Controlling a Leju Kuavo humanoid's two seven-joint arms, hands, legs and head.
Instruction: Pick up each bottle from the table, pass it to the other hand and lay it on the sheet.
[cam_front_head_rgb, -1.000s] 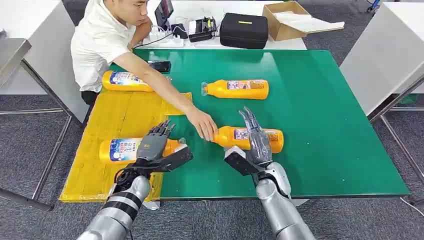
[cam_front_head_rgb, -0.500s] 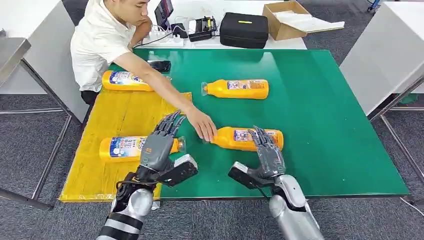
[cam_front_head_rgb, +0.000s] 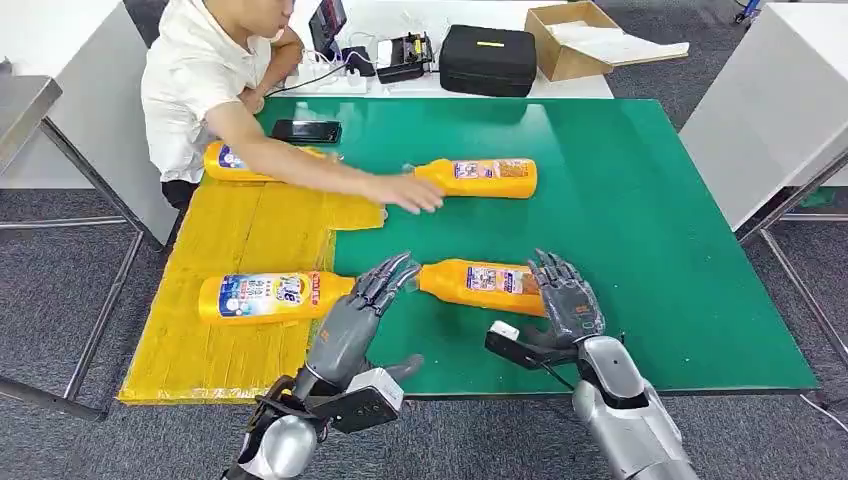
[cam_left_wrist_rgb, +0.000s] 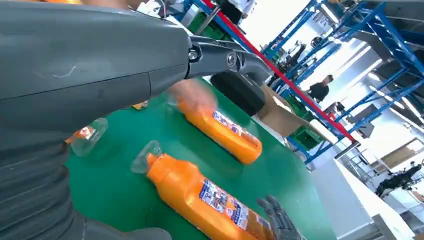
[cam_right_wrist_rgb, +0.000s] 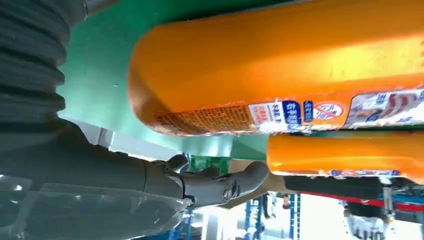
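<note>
A green table (cam_front_head_rgb: 640, 230) carries a yellow sheet (cam_front_head_rgb: 240, 250) on one side, where a seated person (cam_front_head_rgb: 200, 80) draws a hand back past a far bottle (cam_front_head_rgb: 485, 177), while a nearer orange bottle (cam_front_head_rgb: 480, 282) lies on the green beside the sheet, between the robot's left hand (cam_front_head_rgb: 355, 315) and right hand (cam_front_head_rgb: 565, 300), both empty with fingers spread apart.

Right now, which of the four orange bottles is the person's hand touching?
None of them; the person's hand is passing in the air near the far bottle's cap end. All four lie untouched by it.
</note>
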